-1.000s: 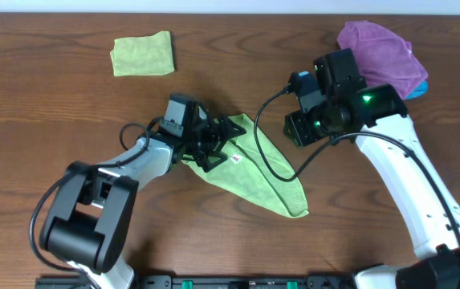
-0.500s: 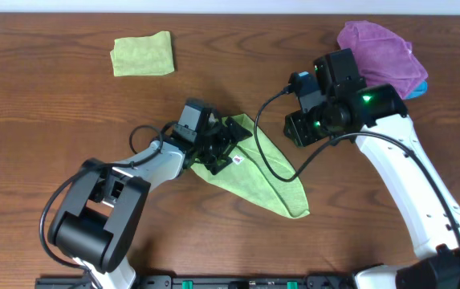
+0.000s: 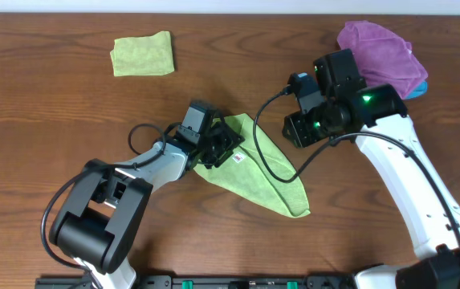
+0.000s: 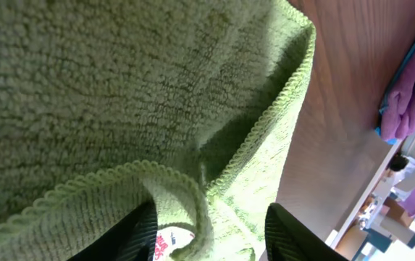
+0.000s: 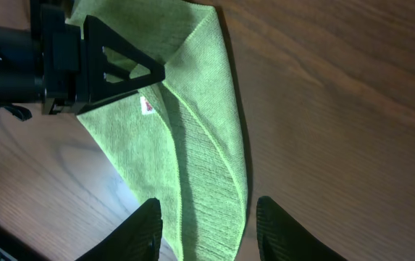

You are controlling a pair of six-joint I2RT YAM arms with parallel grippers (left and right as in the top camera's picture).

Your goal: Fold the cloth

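The cloth (image 3: 268, 175) lies flat under the left gripper (image 3: 218, 145), whose jaws are apart with a looped hem between them; the right gripper (image 5: 211, 226) hovers above the cloth's long edge, jaws apart and empty. Risk: closing on that loose loop may bunch or drag the cloth. A purple cloth (image 3: 378, 46) lies behind the right gripper; a folded cloth (image 3: 142, 54) lies well beyond the left gripper; neither obstructs.

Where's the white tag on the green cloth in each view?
Overhead: white tag mid-frame, just right of the left gripper.
Left wrist: bottom edge, left of centre, partly under a fold.
Right wrist: upper left, just below the left gripper.
Shared landmark: the green cloth and its hemmed edge.
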